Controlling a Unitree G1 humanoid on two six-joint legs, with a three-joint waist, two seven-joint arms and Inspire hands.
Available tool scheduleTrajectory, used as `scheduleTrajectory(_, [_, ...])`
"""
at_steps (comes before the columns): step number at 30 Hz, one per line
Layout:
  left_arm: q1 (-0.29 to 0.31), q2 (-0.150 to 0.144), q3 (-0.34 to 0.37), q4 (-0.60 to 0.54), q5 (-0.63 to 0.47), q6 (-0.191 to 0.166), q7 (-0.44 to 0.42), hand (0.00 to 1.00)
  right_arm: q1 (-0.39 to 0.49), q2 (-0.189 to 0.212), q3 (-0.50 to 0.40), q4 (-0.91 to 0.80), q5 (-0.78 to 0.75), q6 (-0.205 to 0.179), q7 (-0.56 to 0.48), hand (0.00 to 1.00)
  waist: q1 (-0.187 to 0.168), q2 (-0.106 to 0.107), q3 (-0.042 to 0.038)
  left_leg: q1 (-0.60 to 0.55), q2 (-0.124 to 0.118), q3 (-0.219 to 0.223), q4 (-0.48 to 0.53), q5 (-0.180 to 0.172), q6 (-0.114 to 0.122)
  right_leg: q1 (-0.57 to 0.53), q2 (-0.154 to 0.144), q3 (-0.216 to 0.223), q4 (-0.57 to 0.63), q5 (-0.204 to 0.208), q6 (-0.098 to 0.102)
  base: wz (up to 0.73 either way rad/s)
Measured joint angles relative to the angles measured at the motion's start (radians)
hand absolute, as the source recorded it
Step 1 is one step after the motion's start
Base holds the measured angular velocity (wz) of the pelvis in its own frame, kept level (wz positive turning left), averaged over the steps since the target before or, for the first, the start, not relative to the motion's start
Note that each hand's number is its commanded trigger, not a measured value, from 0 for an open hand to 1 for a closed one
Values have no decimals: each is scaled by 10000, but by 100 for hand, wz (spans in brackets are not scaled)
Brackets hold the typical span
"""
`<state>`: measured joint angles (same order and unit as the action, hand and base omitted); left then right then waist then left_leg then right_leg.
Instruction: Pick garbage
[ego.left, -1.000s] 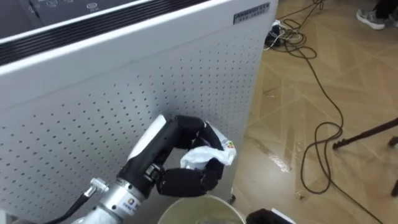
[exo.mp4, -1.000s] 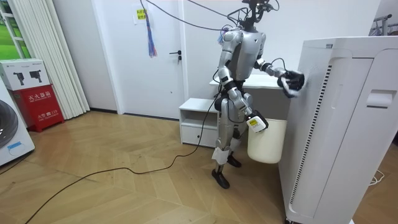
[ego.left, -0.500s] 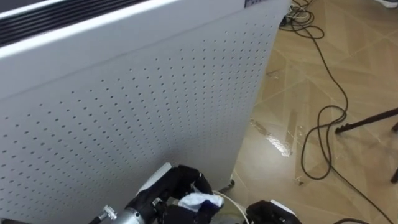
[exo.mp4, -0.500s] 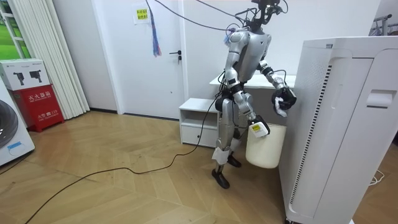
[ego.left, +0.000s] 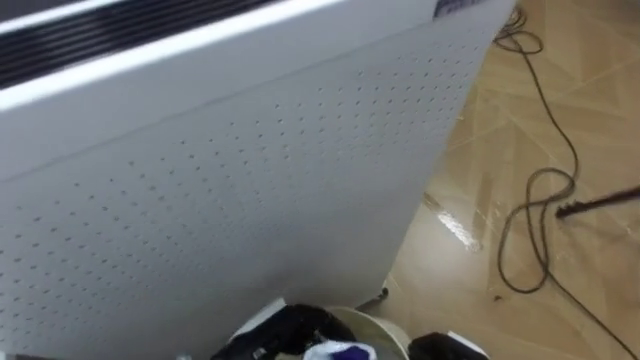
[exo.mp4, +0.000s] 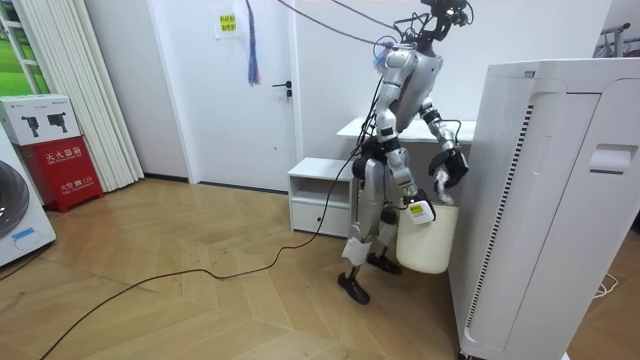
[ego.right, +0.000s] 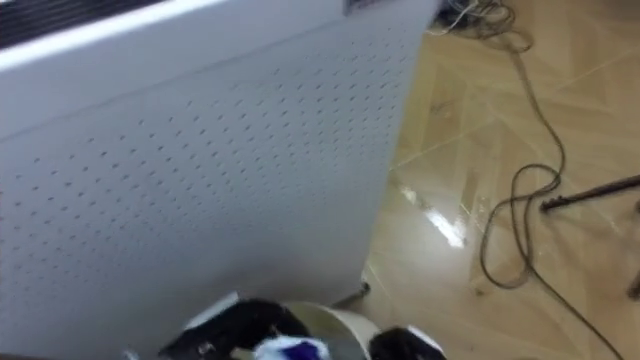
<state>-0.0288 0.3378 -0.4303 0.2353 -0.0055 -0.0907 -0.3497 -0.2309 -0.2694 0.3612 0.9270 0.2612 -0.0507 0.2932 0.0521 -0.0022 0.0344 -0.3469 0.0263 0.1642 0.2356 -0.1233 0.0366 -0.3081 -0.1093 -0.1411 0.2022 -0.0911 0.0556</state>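
One crumpled wad of garbage (ego.left: 336, 351), being let go by my left hand (ego.left: 288, 332).
The hand is at the rim of the white bin (ego.left: 387, 326), with the perforated white cabinet (ego.left: 250, 200) just beyond it. My right hand (exo.mp4: 419, 207) is at the bin's side, below the left; whether it grips I cannot tell.
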Motion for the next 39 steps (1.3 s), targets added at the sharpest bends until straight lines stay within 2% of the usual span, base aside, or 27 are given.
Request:
scheduleTrajectory(3, [14, 19, -50, 17, -6, 22, -142, 0, -4, 2, 116, -1, 3, 3, 215, 100, 130, 95, 21, 287, -119, -269, -21, -3, -6, 273, -88, -560, -19, -16, -19, -27])
scheduleTrajectory(7, [-9, -96, -35, 12, -18, 20, -255, 0, 119, -13, 191, -25, 48, 97, 250, 100, 24, 321, -39, 650, -137, -194, -165, -3, -8, 505, -75, -532, -7, -20, -23, -13])
scheduleTrajectory(10, [31, -100, -40, 13, -16, 58, -361, 0, 141, -45, 159, -40, 78, 112, 189, 100, 19, 325, -39, 660, -137, -56, -166, -3, -8, 468, -88, -533, 0, -22, -27, -9])
scheduleTrajectory(16, [209, -104, -44, 12, -12, 180, -378, 0, 185, -103, 116, -41, 75, 222, 165, 100, 22, 322, -40, 777, -126, -81, -219, -14, 17, 464, -83, -553, 217, -8, -52, -1])
scheduleTrajectory(22, [368, -361, -64, 2, -18, 212, -621, 0, 358, -93, 149, -41, 77, 223, 171, 100, 25, 331, -102, 851, -75, -36, -107, -9, 13, 518, -46, -550, 275, 29, -108, -4])
scheduleTrajectory(26, [575, -407, -50, 9, -21, 296, -778, 0, 767, -123, 85, -113, 41, 241, 171, 100, -34, 313, -163, 1021, -52, -20, -139, -11, 1, 664, -9, -538, 250, 29, -112, -2])
scheduleTrajectory(28, [898, -406, -2, 99, -25, 409, -766, 0, 1043, -117, 83, -121, 33, 263, 169, 100, -202, 286, -193, 1220, -62, -20, -186, -14, -5, 867, -6, -561, 215, 23, -113, 0])
scheduleTrajectory(32, [1305, -384, -2, 652, -43, 595, -755, 0, 1511, -168, 76, -164, 41, 310, 153, 100, -318, 198, -219, 1733, -67, 45, -389, -34, -35, 1293, 11, -561, 127, -13, -108, -5])
scheduleTrajectory(35, [1611, -384, 264, 1083, -29, 646, -726, 0, 1922, -281, 24, -415, 69, 360, 136, 100, -342, 70, -258, 1989, -61, 70, -468, -34, -63, 1563, 50, -562, 3, -24, -128, 0])
scheduleTrajectory(36, [1763, -384, 400, 1311, -31, 640, -679, 0, 2056, -299, -33, -412, 76, 360, 141, 100, -347, 8, -314, 2083, -67, 120, -485, -41, -82, 1644, 66, -561, -5, -46, -137, -4])
scheduleTrajectory(39, [2173, -474, 850, 2144, -37, 634, -494, 0, 2413, -247, -499, -390, 67, 388, 133, 100, -377, -57, -345, 2524, -64, 140, -633, -59, -121, 2062, 111, -590, -180, -66, -143, -1])
